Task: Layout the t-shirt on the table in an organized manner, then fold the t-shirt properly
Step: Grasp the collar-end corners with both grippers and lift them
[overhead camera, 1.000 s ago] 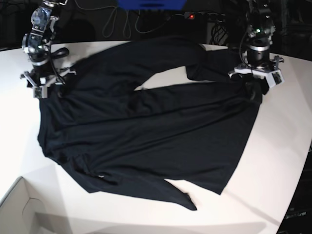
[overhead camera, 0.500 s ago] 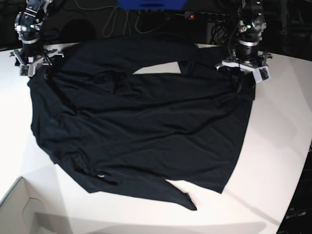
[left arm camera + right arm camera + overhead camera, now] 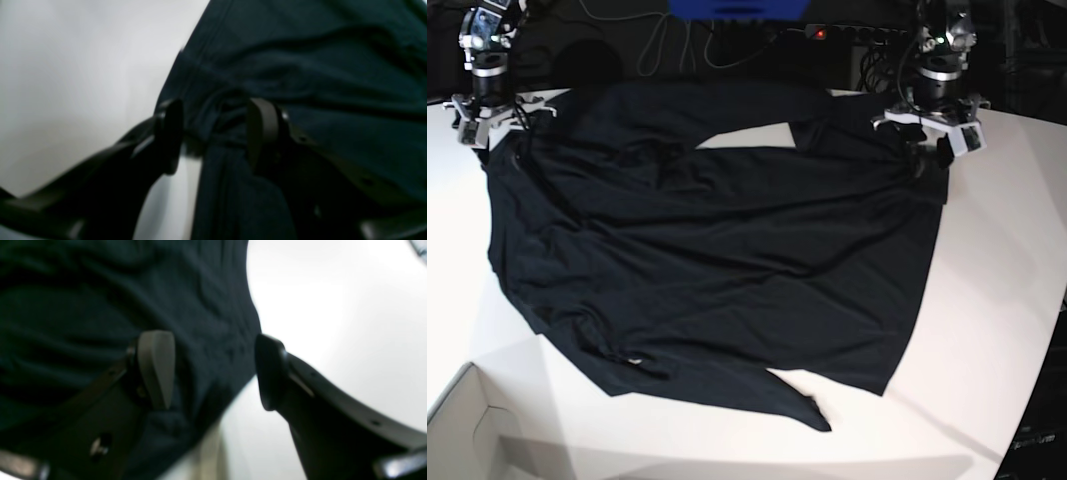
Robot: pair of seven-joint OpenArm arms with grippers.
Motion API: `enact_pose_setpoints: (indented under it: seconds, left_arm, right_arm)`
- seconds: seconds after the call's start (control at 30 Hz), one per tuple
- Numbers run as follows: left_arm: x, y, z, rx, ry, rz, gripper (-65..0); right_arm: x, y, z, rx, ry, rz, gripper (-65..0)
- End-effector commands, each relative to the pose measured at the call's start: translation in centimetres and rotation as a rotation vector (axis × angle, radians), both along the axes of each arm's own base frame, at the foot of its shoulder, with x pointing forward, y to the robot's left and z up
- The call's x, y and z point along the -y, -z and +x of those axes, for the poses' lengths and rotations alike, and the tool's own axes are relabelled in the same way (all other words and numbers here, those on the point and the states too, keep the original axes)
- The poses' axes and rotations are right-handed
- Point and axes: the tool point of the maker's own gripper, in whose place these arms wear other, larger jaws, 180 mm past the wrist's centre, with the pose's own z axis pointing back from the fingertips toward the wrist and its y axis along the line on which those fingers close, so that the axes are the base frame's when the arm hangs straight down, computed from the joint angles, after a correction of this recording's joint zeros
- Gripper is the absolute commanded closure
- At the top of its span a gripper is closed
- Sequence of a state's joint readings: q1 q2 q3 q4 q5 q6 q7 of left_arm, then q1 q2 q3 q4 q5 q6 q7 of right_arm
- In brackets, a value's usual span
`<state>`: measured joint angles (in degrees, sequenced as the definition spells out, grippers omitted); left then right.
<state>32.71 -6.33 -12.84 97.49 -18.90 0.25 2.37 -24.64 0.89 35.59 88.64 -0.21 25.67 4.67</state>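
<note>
T-shirt [image 3: 727, 260] lies rumpled beneath you, left gripper [image 3: 213, 133] and right gripper [image 3: 213, 370] both spread, and closing on its doubled layers could bunch the creases tighter!

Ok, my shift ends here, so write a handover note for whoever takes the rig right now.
Left gripper: open, over the t-shirt's edge, nothing clamped.
Right gripper: open, over the opposite edge, nothing clamped.
T-shirt: spread across the table, wrinkled, with a gap showing white near its far side.
Done: roughly spread out.
Left: smooth the wrinkles, straighten the outline, then fold.
</note>
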Motion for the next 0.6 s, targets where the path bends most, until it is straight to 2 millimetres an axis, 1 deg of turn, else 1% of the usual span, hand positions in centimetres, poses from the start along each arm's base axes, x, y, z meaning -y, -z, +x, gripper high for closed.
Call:
enact_pose_setpoints:
  seconds: [0.0, 0.07, 0.13, 0.27, 0.4, 0.57]
  left_arm:
    - [0.1, -1.0, -0.3, 0.029, 0.007, 0.008, -29.9]
    - [0.2, -1.0, -1.0, 0.02, 0.009, 0.007, -29.9]
    - [0.2, -0.5, -1.9, -0.005, 0.009, 0.007, -29.9]
    - [0.0, 1.3, -3.8, -0.072, 0.004, 0.006, -29.9]
    - [0.0, 2.0, -5.3, -0.112, 0.005, 0.007, -29.9]
    - [0.0, 2.5, -5.9, -0.13, 0.003, 0.005, -29.9]
  right_arm:
    - [0.1, -1.4, 0.3, 0.05, -0.001, -0.014, -38.5]
    - [-0.3, -1.8, 0.5, 0.061, -0.005, -0.014, -38.5]
    - [-0.6, -1.9, 0.5, 0.067, -0.001, -0.008, -38.5]
    - [-1.0, -1.4, -0.1, 0.046, -0.011, 0.0, -38.5]
    - [-1.2, -1.0, -0.4, 0.035, -0.015, 0.006, -38.5]
    - [-1.0, -0.9, -0.6, 0.03, -0.008, 0.006, -38.5]
